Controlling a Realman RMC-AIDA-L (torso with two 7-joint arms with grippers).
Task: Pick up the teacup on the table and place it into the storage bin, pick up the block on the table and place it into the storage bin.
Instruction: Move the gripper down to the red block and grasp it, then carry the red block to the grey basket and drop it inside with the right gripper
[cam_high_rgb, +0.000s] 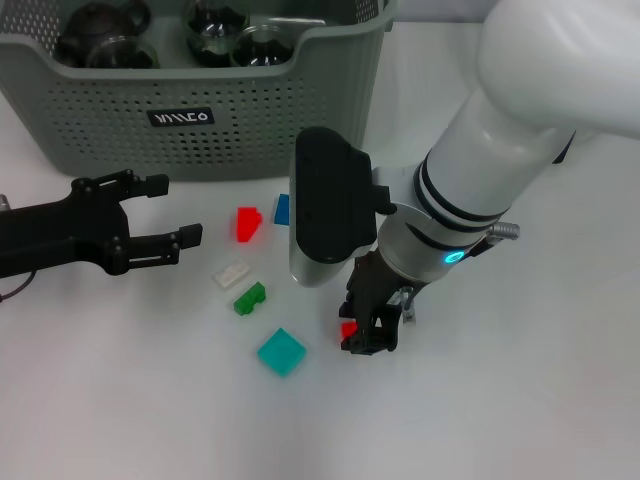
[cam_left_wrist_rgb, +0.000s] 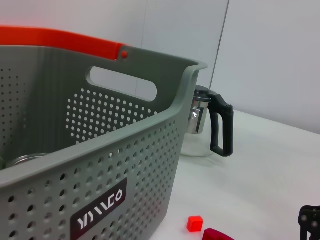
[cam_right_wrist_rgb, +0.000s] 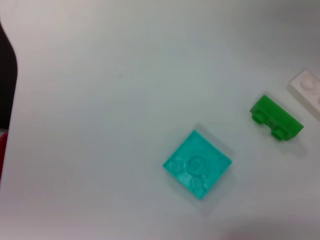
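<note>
Red block (cam_high_rgb: 347, 329) mostly hidden by right pincer (cam_high_rgb: 368, 335).

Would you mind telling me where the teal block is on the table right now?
In the head view the teal block lies on the white table, nearest the robot, just below the green block and left of the right gripper.
</note>
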